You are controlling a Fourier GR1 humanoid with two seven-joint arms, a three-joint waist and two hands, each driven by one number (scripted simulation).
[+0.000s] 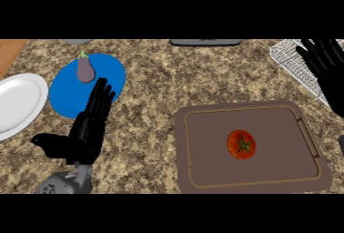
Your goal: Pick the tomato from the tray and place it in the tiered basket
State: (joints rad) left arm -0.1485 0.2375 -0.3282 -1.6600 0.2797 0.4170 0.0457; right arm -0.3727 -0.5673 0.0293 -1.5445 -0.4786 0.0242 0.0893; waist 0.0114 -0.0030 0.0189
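Left hand (89,125) up over the speckled counter (201,77), fingers straight and relaxed, thumb out to the side, gripping nothing; fingertips overlapping the lower right edge of the blue plate (67,91). Right hand (331,68) high at the right edge, fingers likewise extended and unclenched, empty, spread over the white wire tiered basket (294,63) in the upper right corner. Tomato (241,144) sitting on the brown tray (201,150), right of centre, green stem showing, untouched and well apart from both hands. Tray lying low and right on the counter, just below the basket's corner. Small purple eggplant (84,69) resting on the blue plate, green cap pointing away, near the left fingertips but not touching. White plate (20,104) cut off at the left edge, beside the blue one. Dark grey object (205,42) at the top edge, mostly out of view, identity unclear.
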